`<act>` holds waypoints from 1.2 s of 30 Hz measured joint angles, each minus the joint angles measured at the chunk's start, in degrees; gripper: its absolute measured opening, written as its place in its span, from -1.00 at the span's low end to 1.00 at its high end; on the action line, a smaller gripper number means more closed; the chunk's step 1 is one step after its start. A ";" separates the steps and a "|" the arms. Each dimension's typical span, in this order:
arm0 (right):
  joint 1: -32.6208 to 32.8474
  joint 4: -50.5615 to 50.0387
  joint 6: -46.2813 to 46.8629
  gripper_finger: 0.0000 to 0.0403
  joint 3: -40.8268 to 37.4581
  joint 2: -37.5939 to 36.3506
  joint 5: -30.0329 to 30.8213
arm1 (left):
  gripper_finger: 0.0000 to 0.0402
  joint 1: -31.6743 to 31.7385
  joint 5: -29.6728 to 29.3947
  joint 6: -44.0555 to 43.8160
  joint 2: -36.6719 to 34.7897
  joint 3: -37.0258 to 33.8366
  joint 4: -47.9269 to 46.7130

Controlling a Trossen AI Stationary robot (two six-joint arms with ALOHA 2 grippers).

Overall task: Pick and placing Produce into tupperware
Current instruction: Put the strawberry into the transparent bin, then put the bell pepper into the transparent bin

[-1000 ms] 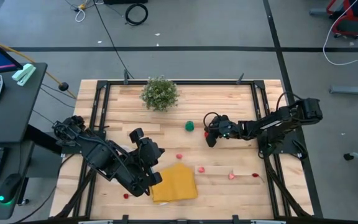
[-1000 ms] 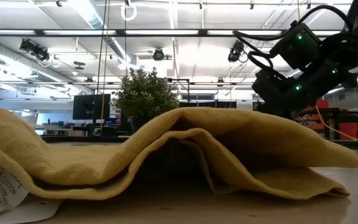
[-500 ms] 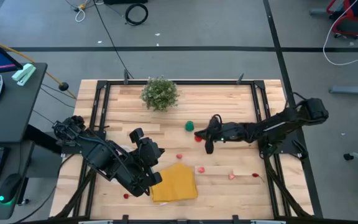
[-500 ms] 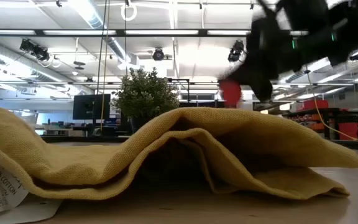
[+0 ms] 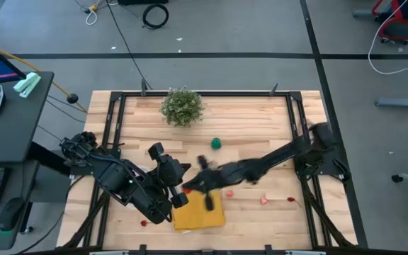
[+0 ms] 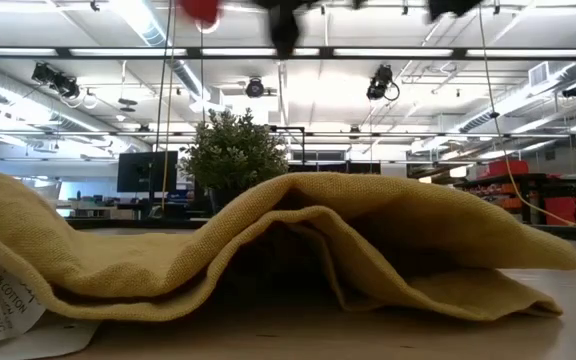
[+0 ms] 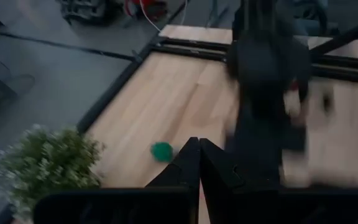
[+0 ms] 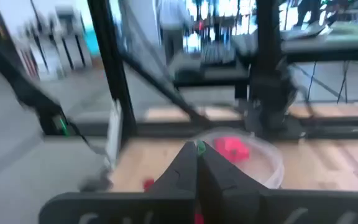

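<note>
**Desk:** Where's the piece?

**Me:** I have a red toy [image 6: 200, 8] clenched in the right end effector [image 8: 196, 152], up in the air above the yellow cloth [image 5: 198, 216]. It's blurred, so I can't see how deep it sits between the fingers. The tub [image 8: 267, 163] is just ahead of that wrist, with another red toy [image 8: 231, 148] already inside.

**Desk:** And the left?

**Me:** The left end effector [image 7: 199, 144] is pinched shut on nothing I can see, waiting at the cloth's left edge.

**Desk:** How do they handle?

**Me:** Light, hard and smooth, I'd guess, so they could squirt out of a pinch. I'd grip across the widest part. The green one [image 5: 217, 143] on the worktop [image 5: 261, 120] looks round and may roll.
</note>
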 joint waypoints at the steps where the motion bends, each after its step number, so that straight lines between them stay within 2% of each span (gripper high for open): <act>1: 0.03 -0.97 -1.54 -0.99 3.82 3.51 0.11 | -0.92 0.00 -0.74 0.33 -0.02 0.00 -0.01; 7: -1.93 -6.61 -4.45 -0.99 27.47 21.99 -0.10 | -0.96 0.01 -7.04 4.05 -0.13 0.00 -0.13; 11: -4.38 -16.17 -4.17 -0.99 42.11 31.61 -1.51 | -0.93 0.38 -7.30 4.81 -0.13 0.00 -0.11; 15: -6.27 -21.91 -2.68 -0.99 51.64 37.98 -1.85 | -0.88 0.30 -7.30 4.83 -0.13 0.00 -0.22; 18: -7.37 -23.14 -0.60 -0.98 54.07 40.39 -3.59 | -0.90 -0.16 -7.30 4.84 -0.14 0.00 -0.28; 24: -8.85 -27.01 1.86 -0.79 54.45 40.46 -14.23 | -0.95 -0.46 -7.06 4.85 -0.15 0.00 -0.68; 30: -9.06 -31.01 -0.09 -0.56 54.42 38.72 -14.74 | -0.92 -0.44 -6.78 4.62 -0.17 0.00 -0.72; 33: -9.31 -38.67 -2.53 -0.51 54.36 35.42 -14.74 | -0.90 -0.45 -6.23 3.33 -0.17 0.00 -0.91; 36: -9.41 -51.06 -5.72 -0.51 54.36 29.53 -14.69 | -0.89 -0.79 -5.77 3.26 -0.17 0.00 -1.01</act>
